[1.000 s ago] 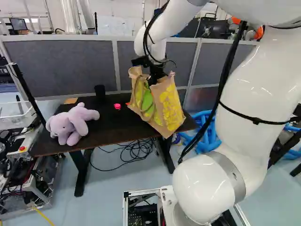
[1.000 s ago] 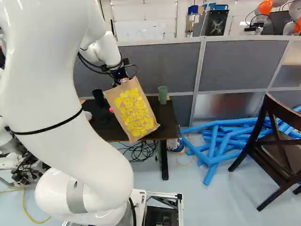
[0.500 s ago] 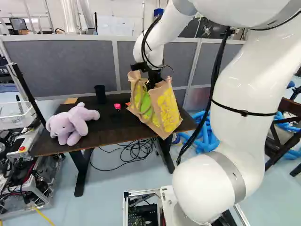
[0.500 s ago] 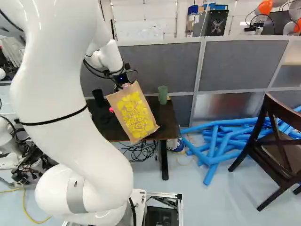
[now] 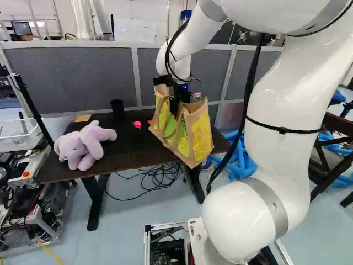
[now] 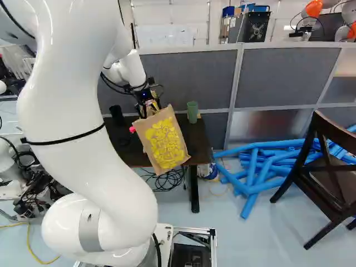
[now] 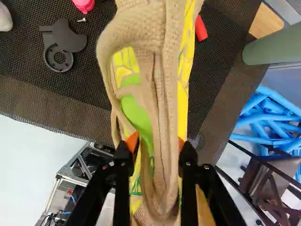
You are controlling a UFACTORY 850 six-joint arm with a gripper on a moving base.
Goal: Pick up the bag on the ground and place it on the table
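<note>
Gripper fingers stood apart, bag handles between them, no clamp that I could see. Bag lay below the fingers, tilted, at the table's near edge. Its mouth ran lengthwise through the finger gap, straps nearer the finger toward the green cup. Straight withdrawal looked best; snagging possible.

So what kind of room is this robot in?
Probably a robotics lab or workshop: another robot stands beyond the grey partition, and open electronics sit beside the table.
</note>
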